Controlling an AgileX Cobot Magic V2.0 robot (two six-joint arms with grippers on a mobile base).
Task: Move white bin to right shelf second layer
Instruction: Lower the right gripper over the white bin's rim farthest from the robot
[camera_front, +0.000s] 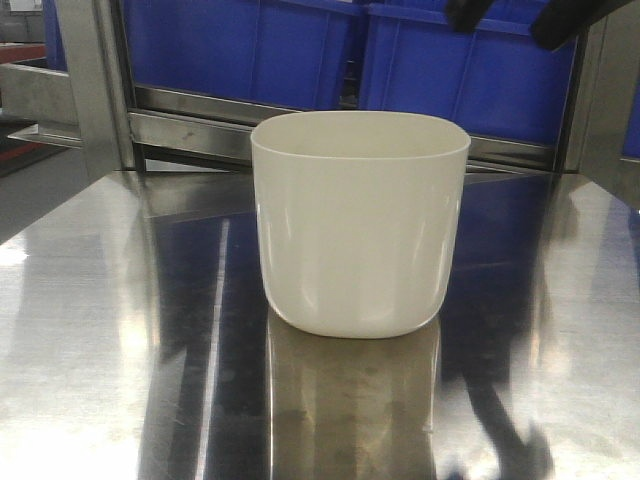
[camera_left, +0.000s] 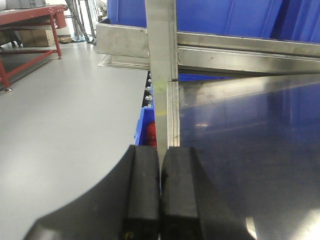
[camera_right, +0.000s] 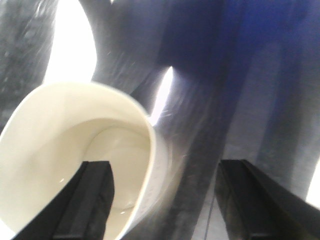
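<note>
Polished steel tabletop (camera_front: 100, 300) fills the front view, and on it you see the white bin (camera_front: 360, 220) standing upright near the middle, mirrored in the metal. Behind it blue crates (camera_front: 470, 70) sit on a steel rack (camera_front: 190, 115). Two dark shapes (camera_front: 520, 15) cut into the top edge above the bin, too cropped for you to tell what they are.

Your right wrist camera shows what the front view does not. The right gripper (camera_right: 165, 165) is spread wide over the bin's rim, with one of its fingers (camera_right: 92, 200) over the bin's pale interior and the other out over the tabletop. The bin wall lies between them. You cannot tell whether either finger touches the plastic.

Your left wrist camera never sees the bin. It shows the left gripper (camera_left: 160, 152) with its pads pressed together and nothing between them, at the table's edge in line with a steel post (camera_left: 161, 50). This view also shows the grey floor (camera_left: 60, 115) and a red frame (camera_left: 30, 15) in the far corner.
</note>
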